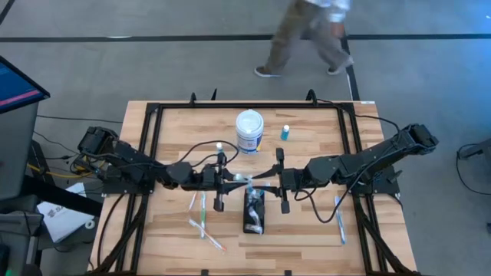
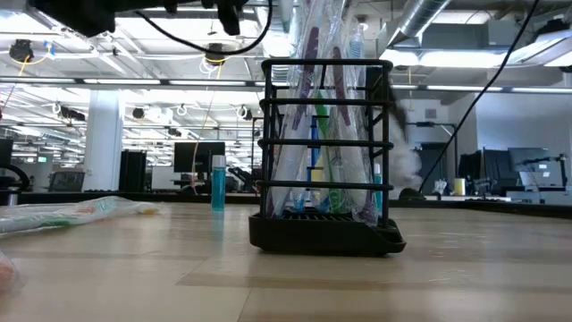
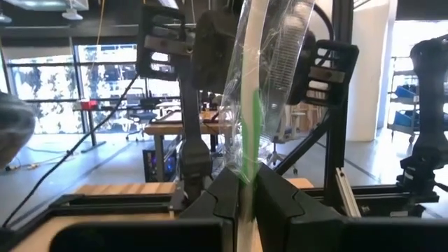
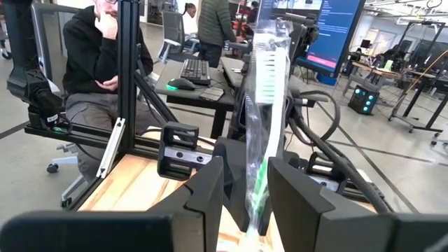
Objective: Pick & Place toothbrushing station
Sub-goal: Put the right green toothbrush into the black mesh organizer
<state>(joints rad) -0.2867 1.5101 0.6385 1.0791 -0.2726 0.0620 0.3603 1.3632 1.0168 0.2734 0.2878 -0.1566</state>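
A toothbrush in a clear wrapper [image 1: 244,179] hangs in the air between my two grippers, above the table's middle. My left gripper [image 1: 232,181] [image 3: 245,187] is shut on it. My right gripper [image 1: 271,178] [image 4: 246,178] faces it, open, with a finger on either side of the wrapped toothbrush [image 4: 260,126]. The toothbrushing station [image 1: 253,211] [image 2: 326,161], a black slotted holder, stands on the table just nearer than the grippers. Several wrapped toothbrushes stand upright in it. My left gripper pinches the wrapped toothbrush by its white and green handle [image 3: 246,150] between its two fingers. The brush sticks up past the fingertips, with its bristle head [image 3: 281,52] at the top. It is lifted clear of the table.
A white tub with a blue label [image 1: 249,132] and a small blue bottle [image 1: 285,133] stand toward the far edge. Loose wrapped toothbrushes lie at near left [image 1: 205,230] and near right [image 1: 338,218]. A person walks past beyond the far edge [image 1: 307,34], and another sits by the frame [image 4: 91,63].
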